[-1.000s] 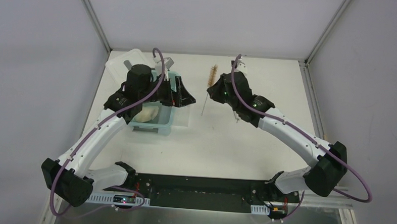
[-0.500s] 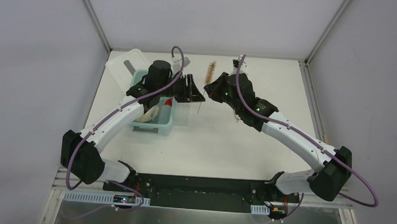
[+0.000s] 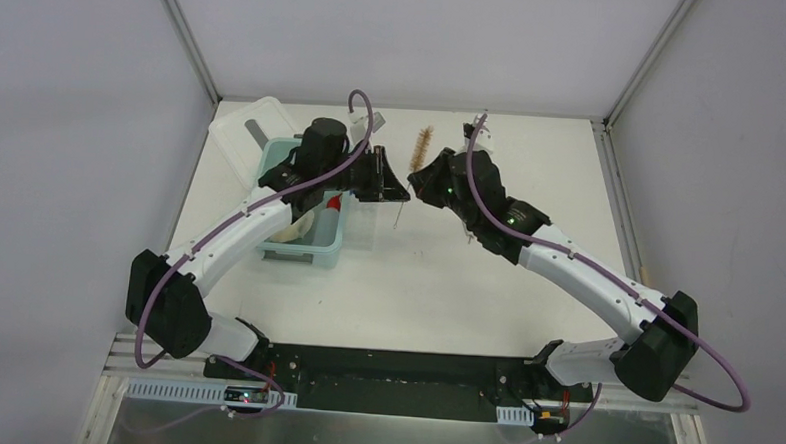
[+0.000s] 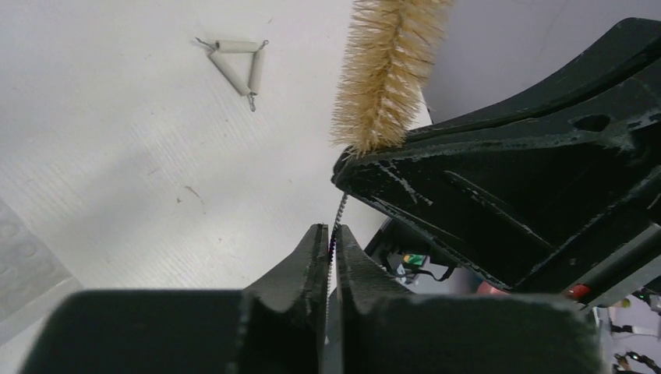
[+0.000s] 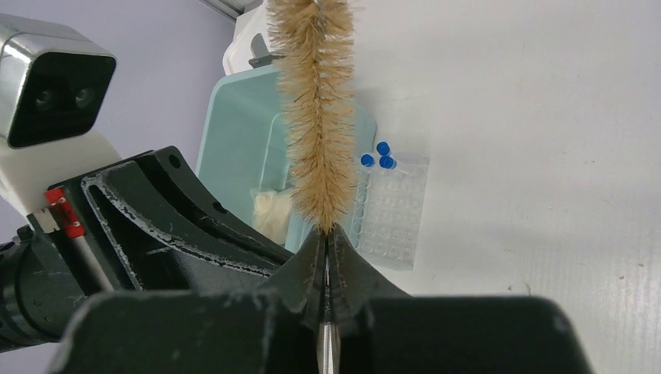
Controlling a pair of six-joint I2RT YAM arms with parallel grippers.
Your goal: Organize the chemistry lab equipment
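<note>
The white surface (image 3: 466,285) is carrying a pale teal bin (image 3: 303,253) on its left half, and the bin's white lid (image 3: 235,130) is lying against the bin's far left corner. A white squeeze bottle with a red spout (image 3: 299,226) is lying inside the bin. The left tool (image 4: 329,238) is reaching out just right of the bin, pressed together and pinching the twisted wire stem of a bottle brush (image 5: 316,117). The right tool (image 5: 326,245) is meeting it from farther right of the bin, squeezed onto the same stem just below the tan bristles. The brush is therefore sitting right of the bin, gripped by both tools. A clear tube rack (image 5: 390,214) is resting just beside the bin's right wall, holding three blue-capped tubes (image 5: 379,158) at its far end. A small white clay triangle (image 4: 235,58) is lying on the surface well right of the bin.
</note>
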